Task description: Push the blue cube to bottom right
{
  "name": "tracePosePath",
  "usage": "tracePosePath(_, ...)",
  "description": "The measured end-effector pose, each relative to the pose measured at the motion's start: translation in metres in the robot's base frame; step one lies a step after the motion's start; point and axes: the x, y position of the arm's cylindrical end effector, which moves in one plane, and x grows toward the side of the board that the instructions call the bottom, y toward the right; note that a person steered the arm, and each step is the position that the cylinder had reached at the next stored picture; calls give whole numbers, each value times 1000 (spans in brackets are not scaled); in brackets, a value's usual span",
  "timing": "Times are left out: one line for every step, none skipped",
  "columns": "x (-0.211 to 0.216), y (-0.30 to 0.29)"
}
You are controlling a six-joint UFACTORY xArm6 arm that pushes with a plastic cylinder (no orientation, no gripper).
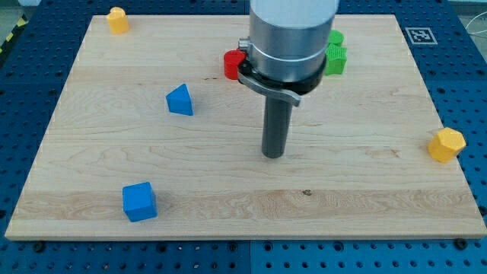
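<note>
The blue cube (140, 201) lies near the board's bottom left corner. My tip (273, 155) stands on the wooden board (365, 190) near its middle, well to the right of and above the cube, not touching any block. A blue triangular block (180, 100) lies up and to the left of my tip.
A red block (231, 65) and a green block (335, 53) sit at the view's top, partly hidden behind the arm. A yellow block (117, 19) is at the top left corner. A yellow hexagonal block (446, 144) is at the right edge.
</note>
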Motion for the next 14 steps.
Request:
tracePosePath(-20,-24)
tracePosePath(-19,-55)
tracePosePath(-10,-77)
tracePosePath(-10,-79)
tracePosePath(-10,-90)
tracePosePath(-10,-119)
tracePosePath(-10,-149)
tracePosePath(-10,-177)
tracePosePath(-2,-205)
tracePosePath(7,-216)
tracePosePath(24,-216)
tracePosePath(41,-219)
tracePosePath(53,-226)
tracePosePath(60,-229)
